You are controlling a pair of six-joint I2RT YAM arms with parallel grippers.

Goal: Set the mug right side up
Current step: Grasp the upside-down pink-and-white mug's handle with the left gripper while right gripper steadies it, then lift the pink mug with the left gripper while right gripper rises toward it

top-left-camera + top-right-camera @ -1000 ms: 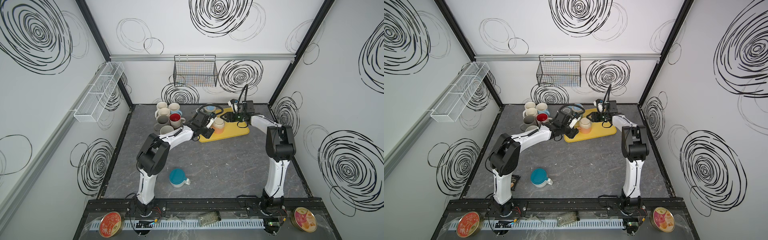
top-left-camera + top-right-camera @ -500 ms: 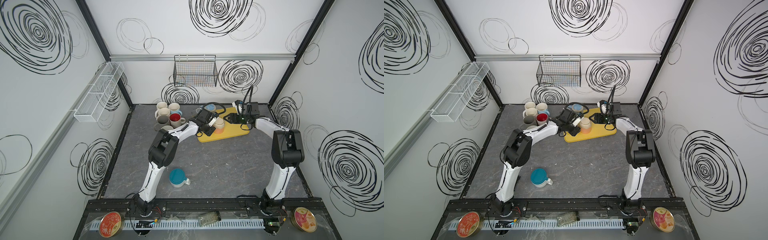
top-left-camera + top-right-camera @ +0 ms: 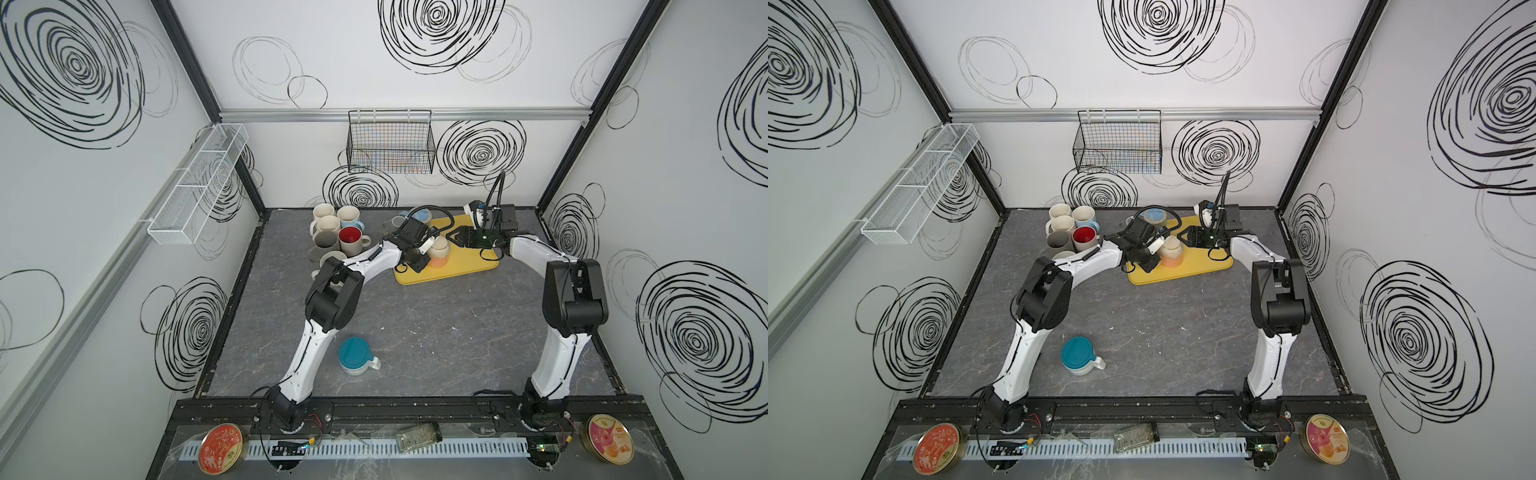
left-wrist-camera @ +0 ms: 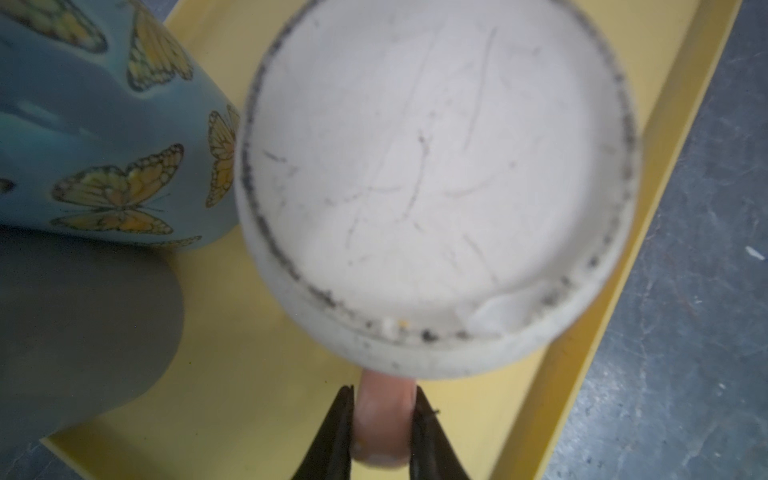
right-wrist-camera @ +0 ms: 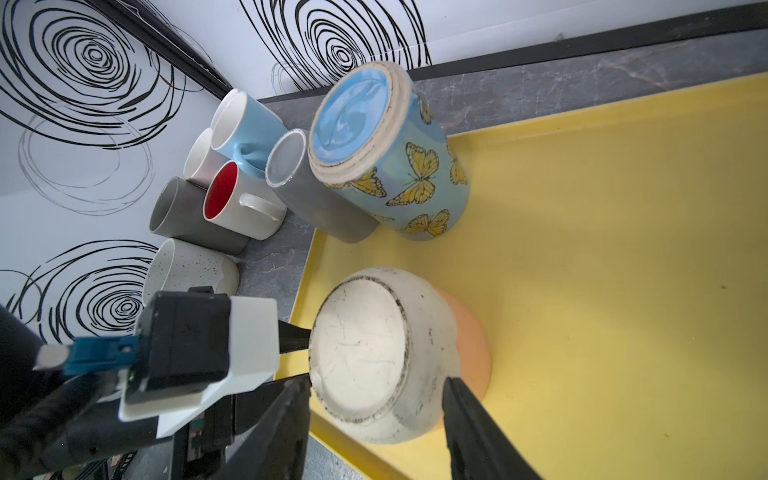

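The mug (image 3: 439,248) (image 3: 1172,250) stands upside down on the yellow tray (image 3: 461,266), cream base up, peach towards the rim. In the left wrist view its scuffed base (image 4: 436,178) fills the frame. My left gripper (image 4: 384,390) (image 3: 419,261) is shut on the mug's pink handle (image 4: 384,419), one black finger on each side. My right gripper (image 5: 376,380) (image 3: 451,239) comes from the opposite side. Its two fingers are held part open by the mug's upturned base, not yet gripping it.
A blue butterfly mug (image 5: 395,158) (image 3: 419,214) and a grey mug (image 5: 316,195) stand upside down close behind on the tray's corner. Several upright mugs (image 3: 336,232) crowd the back left. A teal upside-down mug (image 3: 355,355) sits near the front. A wire basket (image 3: 390,145) hangs on the back wall.
My left gripper's jaws have closed onto the handle. Both arms' elbows have shifted a little. The mug stays where it was on the tray.
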